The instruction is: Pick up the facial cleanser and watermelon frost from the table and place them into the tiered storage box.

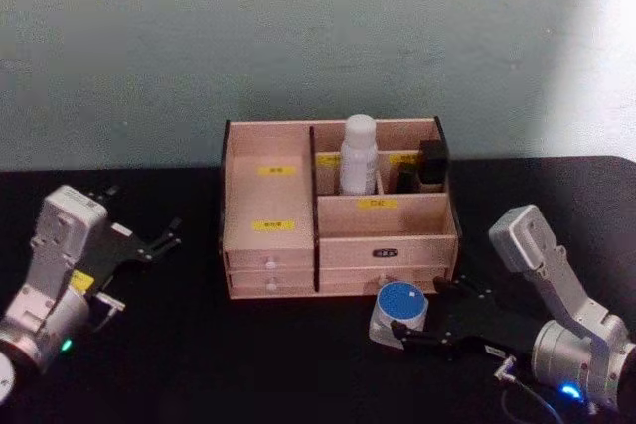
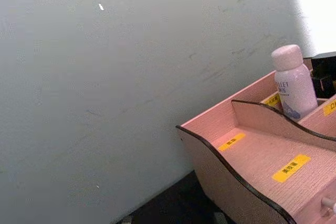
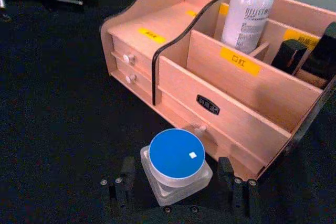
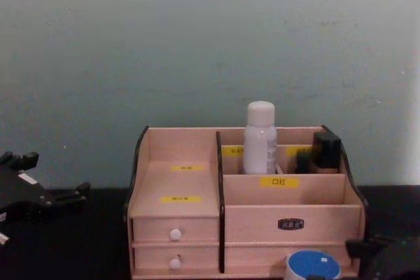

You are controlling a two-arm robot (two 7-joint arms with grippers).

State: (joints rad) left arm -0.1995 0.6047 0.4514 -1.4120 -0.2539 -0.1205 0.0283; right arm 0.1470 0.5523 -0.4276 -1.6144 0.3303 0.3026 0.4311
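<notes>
A squat clear square jar [image 1: 401,307] with a round blue lid sits on the matte black desk [image 1: 199,345], just in front of the right side of the light wooden box [image 1: 268,245]. It lies between the widely spread fingers of the right end effector [image 1: 416,311]. A white cylindrical bottle [image 1: 359,156] stands upright in a far compartment beside dark items [image 1: 430,166]; the left end effector [image 1: 164,237] rests spread at the desk's left.
</notes>
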